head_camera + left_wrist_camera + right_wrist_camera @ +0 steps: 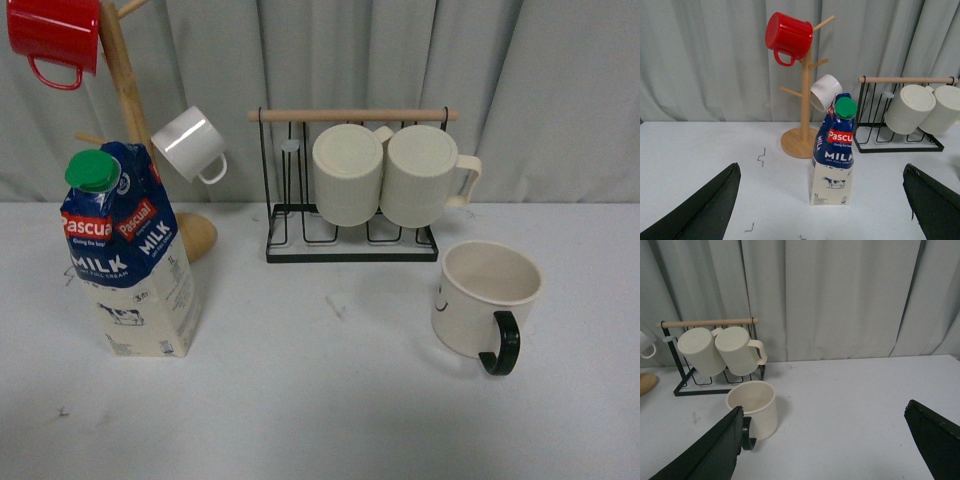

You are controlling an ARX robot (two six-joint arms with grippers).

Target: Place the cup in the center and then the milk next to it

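Observation:
The cup [480, 300], a wide cream mug with a black handle and a small drawn face, stands upright on the right of the white table [330, 400]. The milk [130, 260], a tall carton with a green cap, stands upright on the left. Neither arm shows in the front view. In the left wrist view my left gripper [821, 166] is open, its dark fingers [705, 210] wide apart, with the milk [834, 155] standing some way beyond them. My right gripper [825, 406] is open too. The cup [752, 407] sits just beyond one of its fingers [710, 455], apart from it.
A wooden mug tree [120, 90] behind the milk carries a red mug [55, 35] and a small white mug [188, 142]. A black wire rack [350, 240] at the back centre holds two cream mugs [347, 172]. A grey curtain [560, 90] closes the back.

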